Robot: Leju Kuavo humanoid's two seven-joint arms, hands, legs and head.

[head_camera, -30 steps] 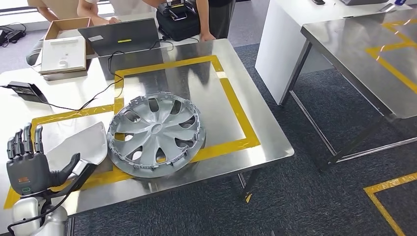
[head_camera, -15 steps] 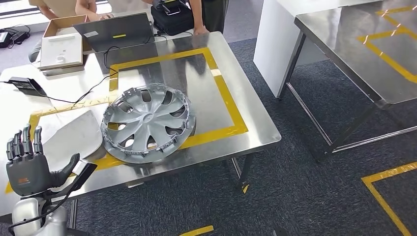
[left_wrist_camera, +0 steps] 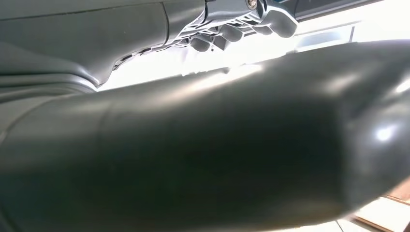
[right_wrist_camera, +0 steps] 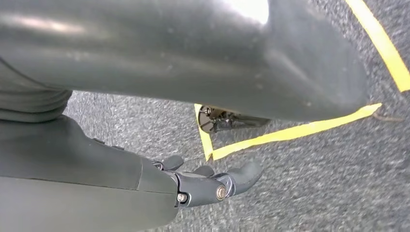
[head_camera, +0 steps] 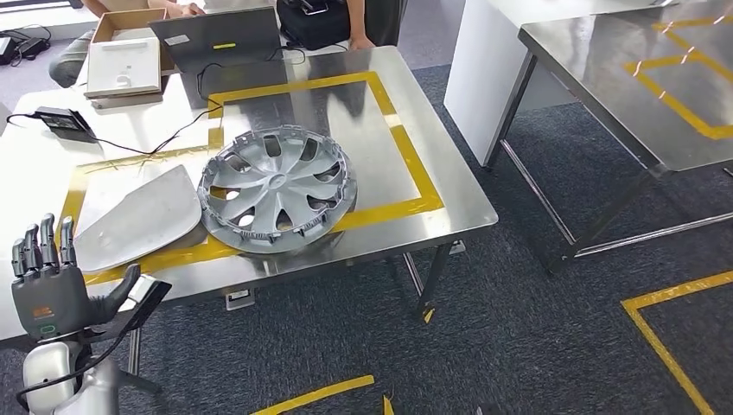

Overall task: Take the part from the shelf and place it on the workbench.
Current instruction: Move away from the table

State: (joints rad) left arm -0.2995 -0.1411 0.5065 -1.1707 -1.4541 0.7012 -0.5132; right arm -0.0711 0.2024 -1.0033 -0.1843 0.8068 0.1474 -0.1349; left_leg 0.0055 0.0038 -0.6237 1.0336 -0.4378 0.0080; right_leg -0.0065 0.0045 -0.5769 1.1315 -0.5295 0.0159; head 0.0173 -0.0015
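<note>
Holding nothing: left fingers [head_camera: 41,246] spread, right fingers [right_wrist_camera: 241,175] loosely curled.
Hubcap [head_camera: 277,186] on the tabletop [head_camera: 449,194] looks light, stiff, slick plastic; I'd grip its rim.

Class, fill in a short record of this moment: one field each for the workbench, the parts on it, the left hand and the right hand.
workbench: steel top marked with a yellow tape rectangle
parts: silver hubcap lying flat over the tape; grey panel beside it
left hand: raised, fingers apart, holding nothing
right hand: above the carpet, holding nothing
</note>
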